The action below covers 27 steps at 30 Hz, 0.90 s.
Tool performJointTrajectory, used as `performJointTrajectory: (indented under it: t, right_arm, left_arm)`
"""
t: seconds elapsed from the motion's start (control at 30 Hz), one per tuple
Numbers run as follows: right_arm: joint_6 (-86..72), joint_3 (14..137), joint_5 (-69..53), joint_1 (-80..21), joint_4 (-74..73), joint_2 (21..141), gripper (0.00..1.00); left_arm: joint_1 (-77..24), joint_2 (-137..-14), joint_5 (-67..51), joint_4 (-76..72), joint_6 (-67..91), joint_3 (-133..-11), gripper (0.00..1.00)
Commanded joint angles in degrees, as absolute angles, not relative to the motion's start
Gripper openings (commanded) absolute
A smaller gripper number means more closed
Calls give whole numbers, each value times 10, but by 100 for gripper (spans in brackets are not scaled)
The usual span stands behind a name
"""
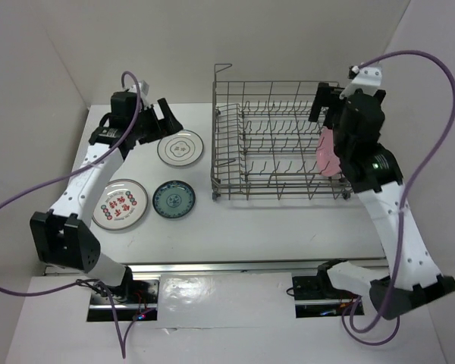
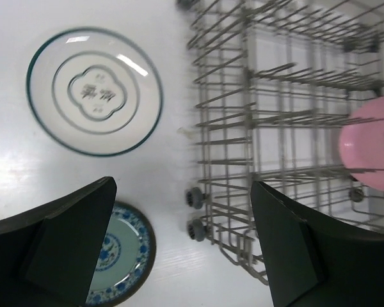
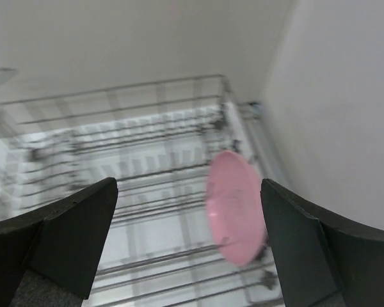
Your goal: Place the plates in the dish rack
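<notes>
Nearest the arm bases, 2 plates lie flat on the white worktop [image 1: 235,227]: the white plate with red pattern [image 1: 120,205] on the left and, just beside it, the smaller teal-green plate [image 1: 174,199]. Further back lies the white plate with dark rim [image 1: 180,148] and centre motif, apart from both. The left pincer [image 2: 182,185] hovers above this group, its 2 fingers spread wide with nothing between them (its wrist view looks down on the dark-rimmed plate and a corner of the rack). To the right of the 3 plates stands the grey wire dish rack [image 1: 277,144]. The pink plate [image 1: 327,152] stands on edge among the tines at the rack's right end. The right pincer [image 3: 189,184] hangs over it, gaping wide and holding nothing; neither finger touches the plate.
</notes>
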<state>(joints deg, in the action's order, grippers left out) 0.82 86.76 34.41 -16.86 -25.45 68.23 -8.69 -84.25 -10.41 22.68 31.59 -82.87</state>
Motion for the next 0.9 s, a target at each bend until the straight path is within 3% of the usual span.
performJointTrajectory:
  t: [0.0, 0.13, 0.33, 0.87]
  right_arm:
    - [-68, 865, 157, -185, -294, 616, 99]
    - [-104, 817, 39, -198, -271, 570, 99]
    - [-161, 747, -135, -209, -214, 534, 99]
    - [-168, 753, -150, -246, -197, 522, 99]
  left_arm:
    - [-83, -868, -41, 267, 354, -851, 100]
    - [-76, -886, -21, 267, 398, -835, 100]
    - [-16, -926, -98, 200, 477, -760, 100]
    - [21, -1135, -111, 180, 480, -874, 98]
